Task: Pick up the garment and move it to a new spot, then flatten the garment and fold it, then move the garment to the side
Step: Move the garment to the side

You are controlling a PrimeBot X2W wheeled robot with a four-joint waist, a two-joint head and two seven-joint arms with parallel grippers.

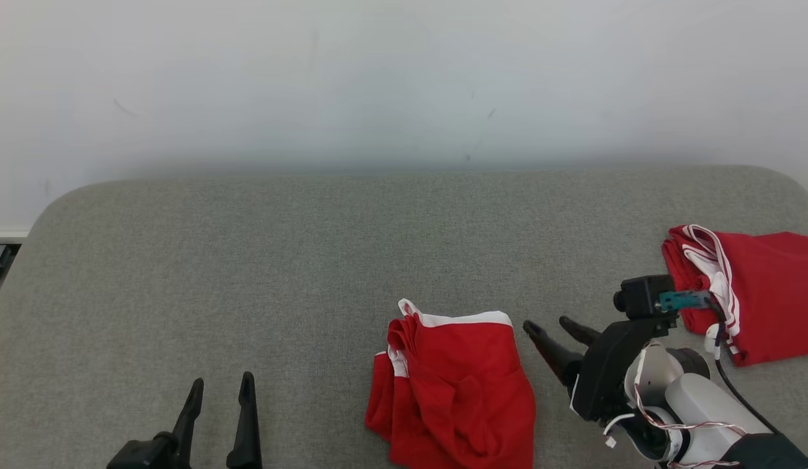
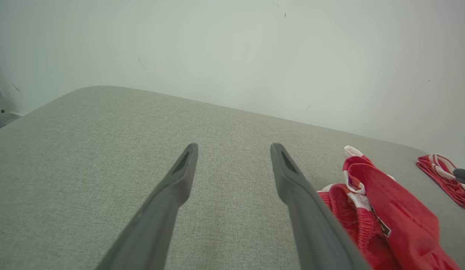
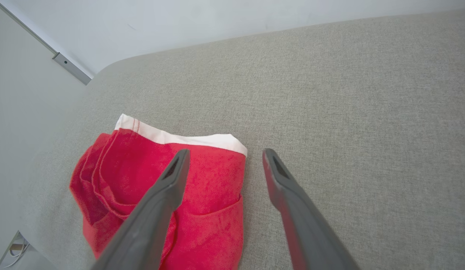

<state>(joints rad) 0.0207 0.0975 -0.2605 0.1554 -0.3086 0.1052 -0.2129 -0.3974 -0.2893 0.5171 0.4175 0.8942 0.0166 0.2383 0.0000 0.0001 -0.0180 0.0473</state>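
Observation:
The garment (image 1: pixel 456 384) is a pair of red shorts with a white waistband, lying crumpled on the grey padded table near the front, right of centre. My right gripper (image 1: pixel 546 323) stands open just right of it, fingers pointing at its upper right corner with nothing between them. In the right wrist view the garment (image 3: pixel 213 210) lies under and left of the open right gripper (image 3: pixel 225 150). My left gripper (image 1: pixel 222 379) is open over bare table at the lower left, well apart from the garment. In the left wrist view the left gripper (image 2: pixel 234 146) is empty, the garment (image 2: pixel 390 221) to its right.
A second red garment with white stripes (image 1: pixel 762 293) lies at the table's right edge, behind my right arm, also seen at the far right as a red cloth (image 2: pixel 442 176). The grey table (image 1: pixel 247 260) has rounded far corners against a white wall.

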